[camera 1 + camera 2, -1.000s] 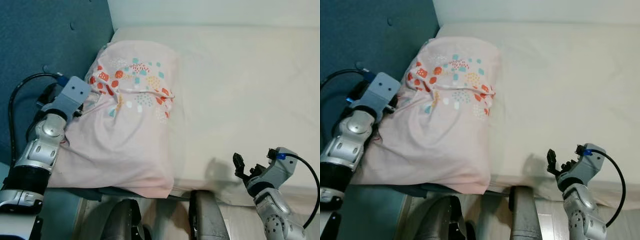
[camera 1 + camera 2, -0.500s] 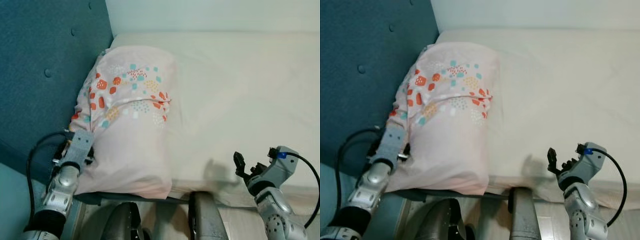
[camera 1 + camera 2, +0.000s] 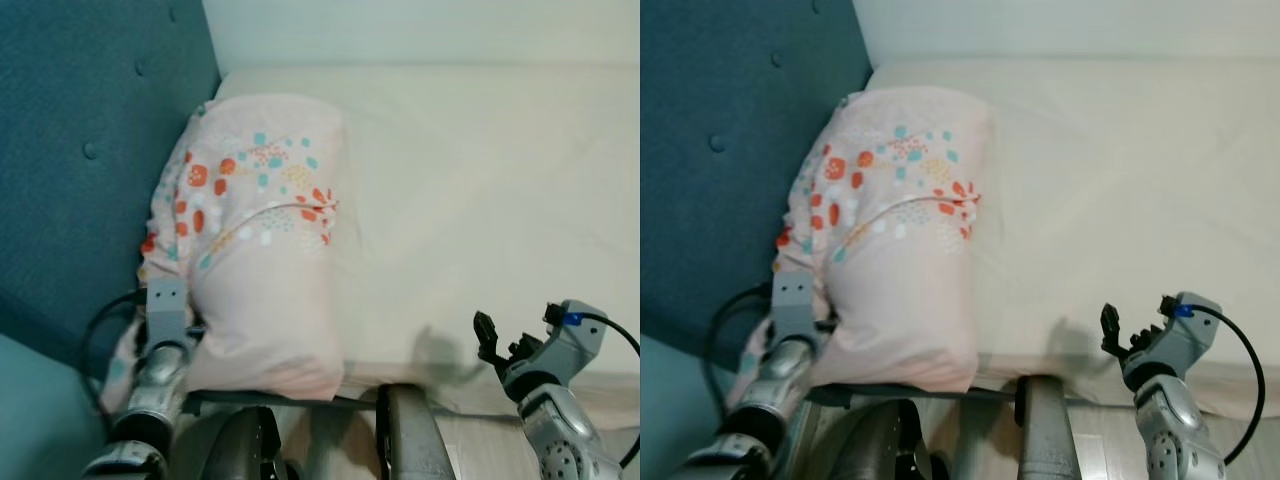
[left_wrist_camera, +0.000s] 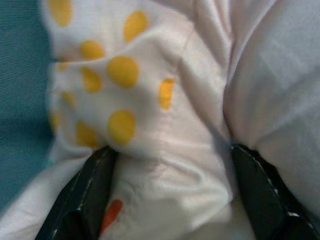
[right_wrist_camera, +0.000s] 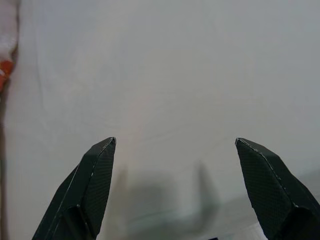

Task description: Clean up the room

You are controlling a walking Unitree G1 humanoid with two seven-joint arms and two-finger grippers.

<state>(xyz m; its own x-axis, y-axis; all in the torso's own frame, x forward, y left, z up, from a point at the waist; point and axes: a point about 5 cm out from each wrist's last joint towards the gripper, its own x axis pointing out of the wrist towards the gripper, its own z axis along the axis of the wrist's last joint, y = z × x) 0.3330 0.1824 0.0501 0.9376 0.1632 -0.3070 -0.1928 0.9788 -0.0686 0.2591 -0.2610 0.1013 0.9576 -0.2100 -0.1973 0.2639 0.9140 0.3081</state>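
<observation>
Nearest you, your left gripper is low at the near left corner of the bed, its two black fingers spread around a bunched fold of the pillow, with cloth packed between them. They look set wide on the fabric, but you cannot tell from here whether they are truly pinching it or only pressed into it. The left forearm rises steeply from below, wrist bent in toward the pillow's near left edge, its cable looping beside the blue headboard.

The pillow is soft, light and floppy: pink, with orange and teal spots. It will sag and fold wherever you lift it, and the loose case may slide over the filling. Take a deep bite of a corner or of thick gathered cloth, not a thin skin of fabric.

At the near right, your right gripper hovers just over the mattress edge with its fingers wide apart and nothing between them, the arm bent up from below and well apart from the pillow.

Farther off, the pillow lies along the left side of the bed against the headboard, reaching toward the far left corner. The cream sheet runs away to the right and far side.
</observation>
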